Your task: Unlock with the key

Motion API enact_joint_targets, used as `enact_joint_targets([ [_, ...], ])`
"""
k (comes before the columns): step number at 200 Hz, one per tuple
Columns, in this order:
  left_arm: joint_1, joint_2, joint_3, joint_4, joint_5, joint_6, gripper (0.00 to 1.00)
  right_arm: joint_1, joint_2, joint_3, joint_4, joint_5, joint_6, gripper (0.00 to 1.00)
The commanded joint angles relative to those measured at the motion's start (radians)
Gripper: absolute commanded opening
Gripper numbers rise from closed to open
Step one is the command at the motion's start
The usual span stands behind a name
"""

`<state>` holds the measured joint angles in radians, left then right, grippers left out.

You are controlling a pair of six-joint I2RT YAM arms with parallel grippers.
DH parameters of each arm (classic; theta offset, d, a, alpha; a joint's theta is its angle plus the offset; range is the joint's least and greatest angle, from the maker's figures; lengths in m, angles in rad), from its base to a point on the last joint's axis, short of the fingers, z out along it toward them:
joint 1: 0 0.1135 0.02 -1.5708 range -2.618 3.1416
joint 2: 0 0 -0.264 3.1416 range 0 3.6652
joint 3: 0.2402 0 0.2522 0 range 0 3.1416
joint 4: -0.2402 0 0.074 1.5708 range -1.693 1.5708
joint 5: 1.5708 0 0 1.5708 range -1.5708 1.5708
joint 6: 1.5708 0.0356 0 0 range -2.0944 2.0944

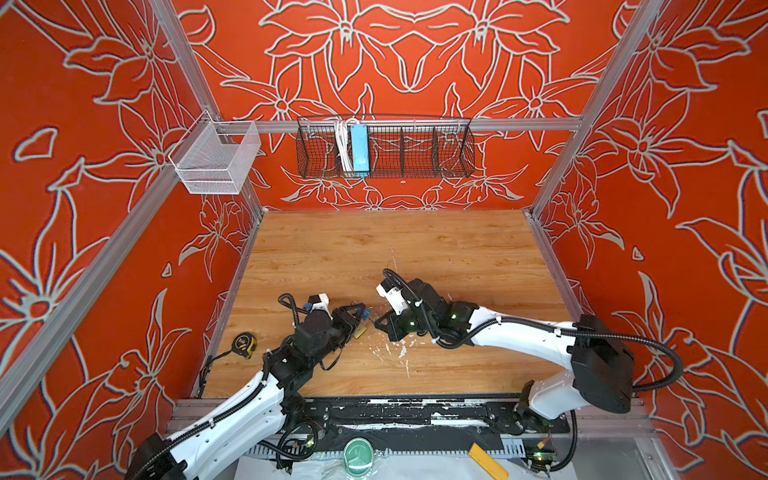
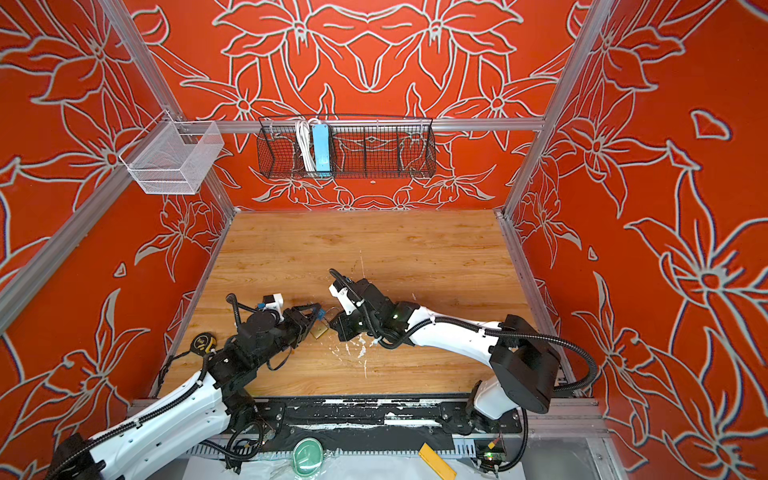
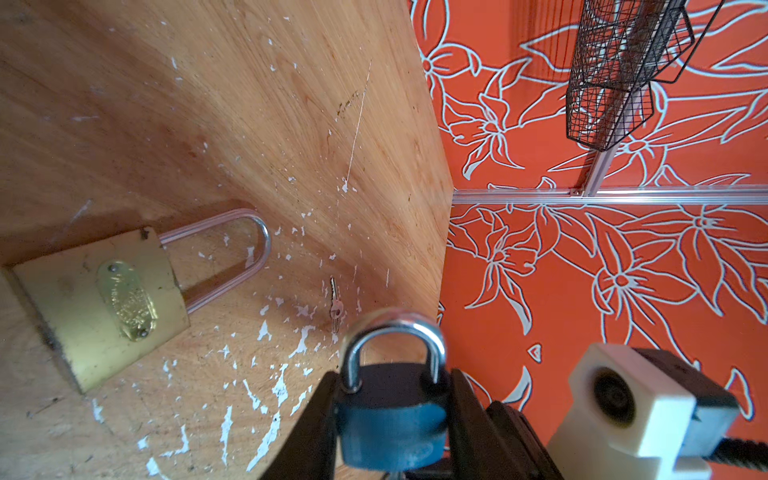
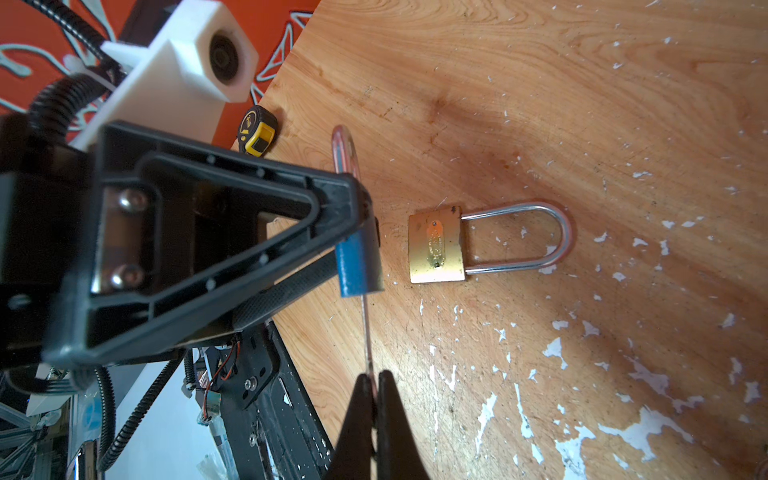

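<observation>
Blue padlock [image 3: 390,419], steel shackle closed, held off the wood, key [image 4: 366,332] edge-on touching its base

The small blue padlock [image 3: 392,419] has a matt body and a shiny metal loop. The square gold metal padlock [image 3: 83,307] gleams. The brown wooden table [image 3: 232,104] looks scratched.

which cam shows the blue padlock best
Left wrist view: the blue padlock fills the foreground face-on, shackle and all, clamped in the left gripper. Right wrist view shows the padlock only edge-on, partly behind that gripper. In both top views it's a tiny blue speck.
</observation>
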<state>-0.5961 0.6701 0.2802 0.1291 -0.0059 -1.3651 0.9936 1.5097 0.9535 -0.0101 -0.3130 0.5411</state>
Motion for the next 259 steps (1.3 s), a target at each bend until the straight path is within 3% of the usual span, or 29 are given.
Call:
enact_joint_targets([
  [1, -0.016, -0.016, 0.032, 0.089, 0.104, 0.015, 0.0, 0.005, 0.031, 0.061, 0.125, -0.04, 0.022, 0.0],
  [58, -0.017, 0.038, 0.12, -0.06, 0.141, 0.053, 0.0, 0.008, 0.033, 0.097, 0.077, 0.033, -0.025, 0.0],
  [106, -0.016, 0.102, 0.101, 0.069, 0.23, 0.041, 0.0, 0.006, -0.013, 0.064, 0.095, 0.11, -0.1, 0.0],
  [145, -0.016, 0.134, 0.145, 0.022, 0.259, 0.066, 0.0, -0.025, 0.003, 0.012, 0.253, -0.044, 0.058, 0.0],
  [203, -0.035, 0.293, 0.221, -0.077, 0.325, -0.011, 0.0, -0.086, -0.01, -0.216, 0.547, -0.162, 0.312, 0.0],
  [236, -0.051, 0.341, 0.245, -0.153, 0.301, -0.06, 0.0, -0.089, -0.025, -0.281, 0.57, -0.159, 0.334, 0.0],
  [259, -0.05, 0.353, 0.282, -0.233, 0.314, -0.029, 0.0, -0.091, -0.061, -0.297, 0.521, -0.141, 0.31, 0.0],
])
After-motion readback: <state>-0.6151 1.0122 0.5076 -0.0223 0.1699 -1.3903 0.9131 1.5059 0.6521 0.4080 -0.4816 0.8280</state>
